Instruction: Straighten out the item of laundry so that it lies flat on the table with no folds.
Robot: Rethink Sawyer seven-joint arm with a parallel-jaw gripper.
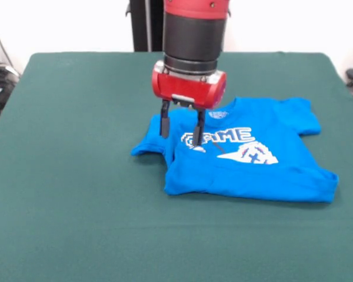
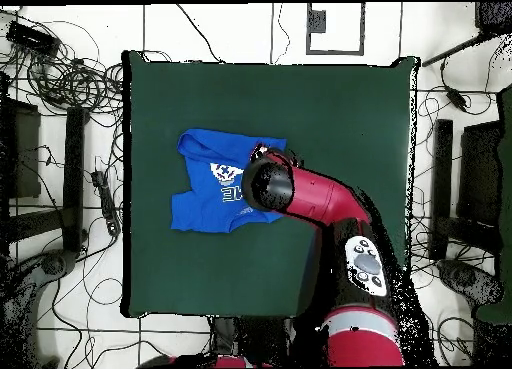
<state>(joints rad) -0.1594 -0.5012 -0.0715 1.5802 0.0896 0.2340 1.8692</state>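
Two open fingers of the gripper (image 1: 180,128) straddle the T-shirt (image 1: 247,158); pinching both layers could drag new folds.

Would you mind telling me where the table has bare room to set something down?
The table is bare across its whole near strip and the wide stretch on the picture's left of the T-shirt in the front view. It is crowded only where the shirt lies, with the open gripper hanging over it.
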